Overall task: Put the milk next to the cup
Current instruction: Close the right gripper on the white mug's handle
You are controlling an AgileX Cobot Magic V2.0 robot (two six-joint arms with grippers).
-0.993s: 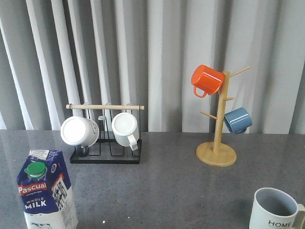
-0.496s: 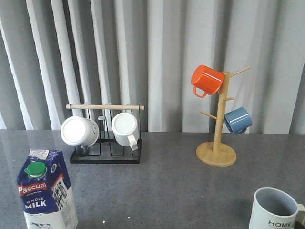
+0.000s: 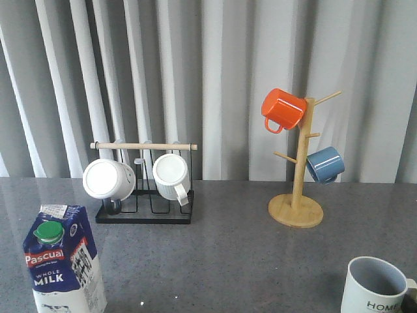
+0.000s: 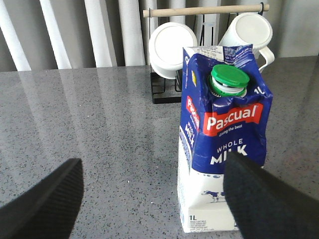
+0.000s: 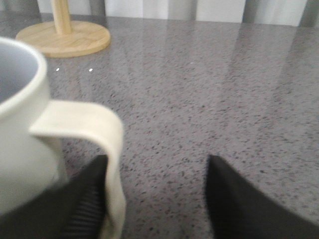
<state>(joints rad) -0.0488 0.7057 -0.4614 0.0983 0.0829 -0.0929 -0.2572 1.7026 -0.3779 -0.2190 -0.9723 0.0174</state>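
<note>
Now the approach: milk not yet gripped, cup waiting far across the table
Left gripper (image 4: 149,199) hangs wide open and empty, fingers either side of the upright milk (image 4: 222,134) at the near left; right gripper (image 5: 154,199), also open and holding nothing, sits by the handle of the cup (image 3: 376,287) at the near right; next, I judge, the right closes on the cup and carries it toward the middle

the milk carton (image 3: 63,261) runs off the front view's lower edge, its base unseen. the home mug (image 3: 379,287) is cropped at the corner, lettering partly cut. in the right wrist view the mug's handle (image 5: 94,144) is blurred, with only its rim and side showing.
</note>
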